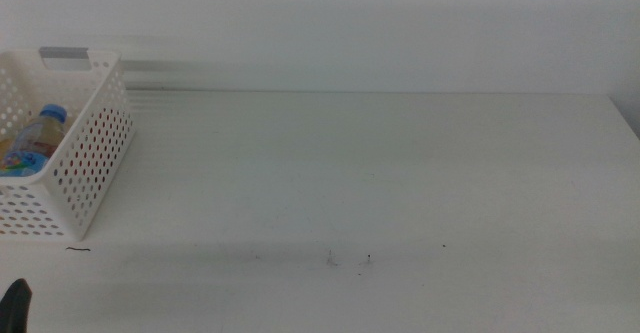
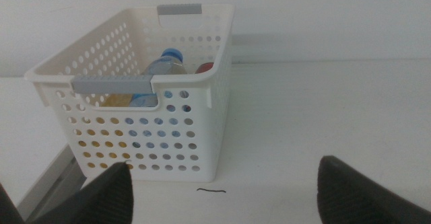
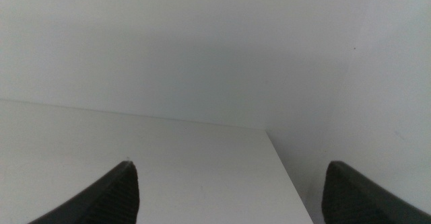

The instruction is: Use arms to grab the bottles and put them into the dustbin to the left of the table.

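water bottle (image 2: 163,62) lies slanted in the dustbin (image 2: 188,126), cap up; both pincers spread, empty.

Dustbin (image 1: 85,163) (left) — only obstacle.

One dustbin (image 2: 176,133); one blue-capped bottle (image 2: 163,62); one red can (image 2: 205,67); two tools.

White perforated dustbin (image 2: 176,140) at table's (image 1: 400,173) left, blue-capped water bottle (image 2: 163,62) and red can (image 2: 205,67) inside
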You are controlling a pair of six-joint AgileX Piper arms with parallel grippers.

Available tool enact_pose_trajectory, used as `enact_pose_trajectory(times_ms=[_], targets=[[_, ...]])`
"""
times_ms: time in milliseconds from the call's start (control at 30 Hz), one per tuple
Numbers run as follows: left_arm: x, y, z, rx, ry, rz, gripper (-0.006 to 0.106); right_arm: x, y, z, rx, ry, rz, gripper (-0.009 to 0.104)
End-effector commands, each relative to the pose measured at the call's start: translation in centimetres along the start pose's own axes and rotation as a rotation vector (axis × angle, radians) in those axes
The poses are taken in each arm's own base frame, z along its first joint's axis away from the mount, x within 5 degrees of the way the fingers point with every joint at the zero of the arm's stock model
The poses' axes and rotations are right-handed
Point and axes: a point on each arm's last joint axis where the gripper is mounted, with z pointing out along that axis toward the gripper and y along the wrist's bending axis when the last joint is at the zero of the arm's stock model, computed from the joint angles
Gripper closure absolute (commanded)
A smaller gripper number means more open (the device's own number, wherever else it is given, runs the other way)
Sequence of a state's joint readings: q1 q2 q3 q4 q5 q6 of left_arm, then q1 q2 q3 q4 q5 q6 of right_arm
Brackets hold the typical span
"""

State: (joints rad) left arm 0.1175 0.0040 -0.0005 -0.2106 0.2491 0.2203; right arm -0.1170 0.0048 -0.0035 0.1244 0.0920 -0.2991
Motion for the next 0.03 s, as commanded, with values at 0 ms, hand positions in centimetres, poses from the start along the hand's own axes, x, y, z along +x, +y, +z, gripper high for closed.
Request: enact_pose_trajectory(times_ms=[0], targets=[[-0.07, -0.02, -0.03, 0.005, -0.011, -0.007, 0.007, 0.01, -0.05, -0.02, 0.01, -0.009, -0.022, 0.002]])
